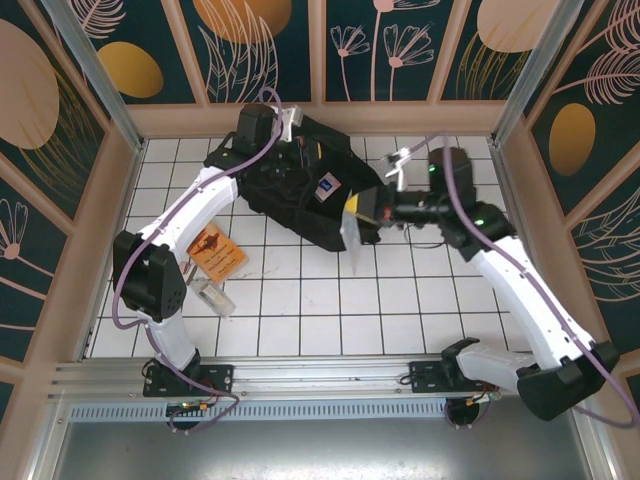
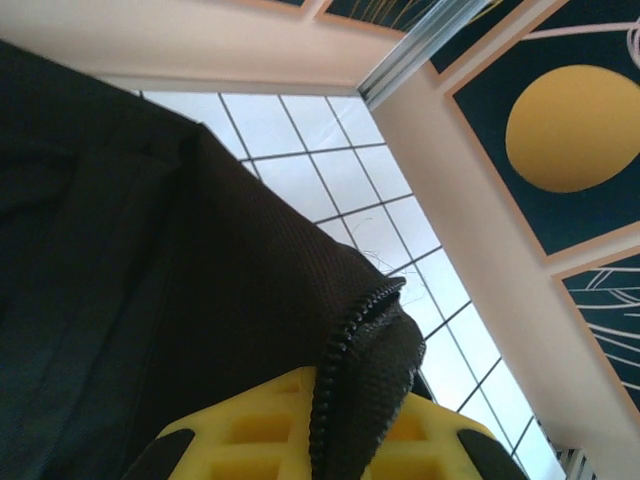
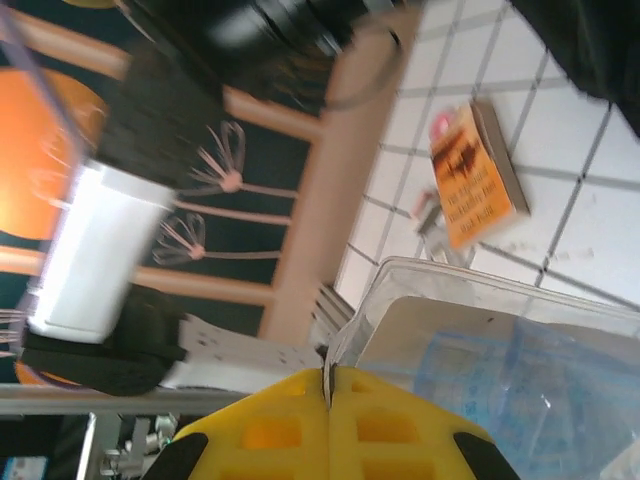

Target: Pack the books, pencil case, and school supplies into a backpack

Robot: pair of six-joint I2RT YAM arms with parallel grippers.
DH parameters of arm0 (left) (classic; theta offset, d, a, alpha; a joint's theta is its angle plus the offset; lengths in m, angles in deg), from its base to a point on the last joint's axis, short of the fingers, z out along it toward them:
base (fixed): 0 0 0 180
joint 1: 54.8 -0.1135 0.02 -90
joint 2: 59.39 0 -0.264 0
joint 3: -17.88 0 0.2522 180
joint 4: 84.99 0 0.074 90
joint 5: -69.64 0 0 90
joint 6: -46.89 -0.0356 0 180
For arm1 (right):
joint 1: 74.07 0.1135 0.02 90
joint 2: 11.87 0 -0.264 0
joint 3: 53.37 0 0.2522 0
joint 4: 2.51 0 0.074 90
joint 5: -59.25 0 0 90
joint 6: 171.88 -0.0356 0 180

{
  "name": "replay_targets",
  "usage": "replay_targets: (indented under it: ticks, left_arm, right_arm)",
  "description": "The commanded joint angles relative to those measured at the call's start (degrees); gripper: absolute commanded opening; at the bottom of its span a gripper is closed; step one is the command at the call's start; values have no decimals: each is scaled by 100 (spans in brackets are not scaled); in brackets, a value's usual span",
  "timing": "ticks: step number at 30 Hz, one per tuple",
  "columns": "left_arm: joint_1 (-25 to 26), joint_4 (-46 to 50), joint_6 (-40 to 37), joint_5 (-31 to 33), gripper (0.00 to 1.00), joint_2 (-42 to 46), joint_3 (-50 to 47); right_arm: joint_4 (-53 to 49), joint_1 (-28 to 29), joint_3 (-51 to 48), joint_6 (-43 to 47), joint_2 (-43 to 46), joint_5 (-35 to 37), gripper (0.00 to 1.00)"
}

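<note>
- The backpack [image 1: 300,190] lay on the white tiled table [image 1: 300,310], and everything below is placed against it
- The left gripper [image 2: 345,435] was at the backpack's far left end. In the left wrist view its yellow fingers [image 2: 250,430] were pinched on a fold of the black fabric with the zipper edge [image 2: 345,340] running down between them
- The right gripper [image 1: 368,208] was at the backpack's right end. Its yellow fingers [image 3: 390,425] were pressed together on the rim of a clear plastic case [image 3: 480,350]
- That case [image 1: 352,228] hung tilted against the backpack's right end, with its lower edge over the tiles on the near side. Whether any of it was inside the bag could not be told
- Through the case's wall, white card and something pale blue showed
- The orange-brown book [image 1: 215,252] lay flat on the tiles to the near left of the backpack, apart from it, cover up
- A small clear item [image 1: 215,295] sat just beyond the book, on the side away from the backpack
- In the right wrist view a small pink thing [image 3: 440,125] lay just beside the book [image 3: 478,175]; it was too blurred to name
- A small blue and white label [image 1: 325,188] showed inside the open backpack, near its middle
</note>
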Motion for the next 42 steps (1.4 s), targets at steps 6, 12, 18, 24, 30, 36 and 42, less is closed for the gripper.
replay_targets:
  ticks: [6,12,18,24,30,36,42]
  left_arm:
    - [-21,-506,563,-570,0,146,486]
    - [-20,-290,739,-661,0,65,1015]
    - [-21,-242,1107,-973,0,-43,1636]
    - [-20,-215,1203,-1115,0,-53,1784]
    - [-27,-297,1292,-1129,0,-161,1653]
    - [-21,-361,1371,-1197,0,-273,1647]
    - [-23,-438,1456,-1198,0,-297,1642]
  right_arm:
    - [11,-752,1121,-910,-175,-52,0]
    - [608,-973,1710,-1402,-781,26,0]
    - [958,-987,1963,-1433,-1293,186,0]
    - [1188,-1015,2673,-1677,-1799,95,0]
    - [900,-1028,3632,-1635,-2352,83,0]
    - [989,-1053,3645,-1699,-2577,35,0]
    - [1108,-1067,3576,-1768,-2671,43,0]
